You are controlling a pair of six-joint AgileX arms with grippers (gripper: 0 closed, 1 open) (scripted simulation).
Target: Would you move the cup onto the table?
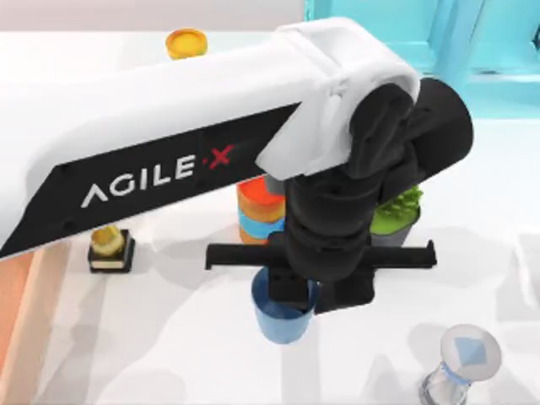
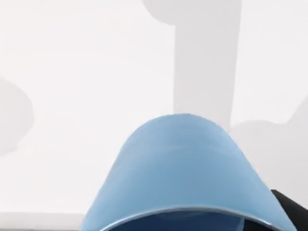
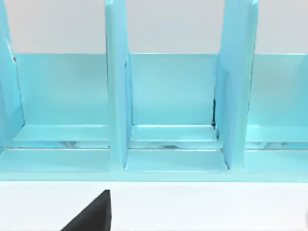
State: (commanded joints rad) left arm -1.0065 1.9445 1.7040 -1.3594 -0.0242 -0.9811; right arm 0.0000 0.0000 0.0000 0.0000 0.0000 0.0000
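Blue cup [image 1: 281, 320] near the middle of the white counter [image 1: 169, 337], under the left arm; axis roughly vertical, mouth toward the wrist camera, interior barely visible. Left pincer [image 1: 291, 297] sits at the cup's rim, apparently clamped on it. Behind stand an orange-and-blue cylinder [image 1: 258, 211] and a green-filled pot [image 1: 396, 215]. The right wrist camera faces a turquoise shelf [image 3: 168, 96].

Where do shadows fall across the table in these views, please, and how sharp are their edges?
Top view: soft grey patches lie on the table around the cup under the left arm. Left wrist view: a straight-edged grey band runs beyond the cup, with blurrier blotches at both sides.
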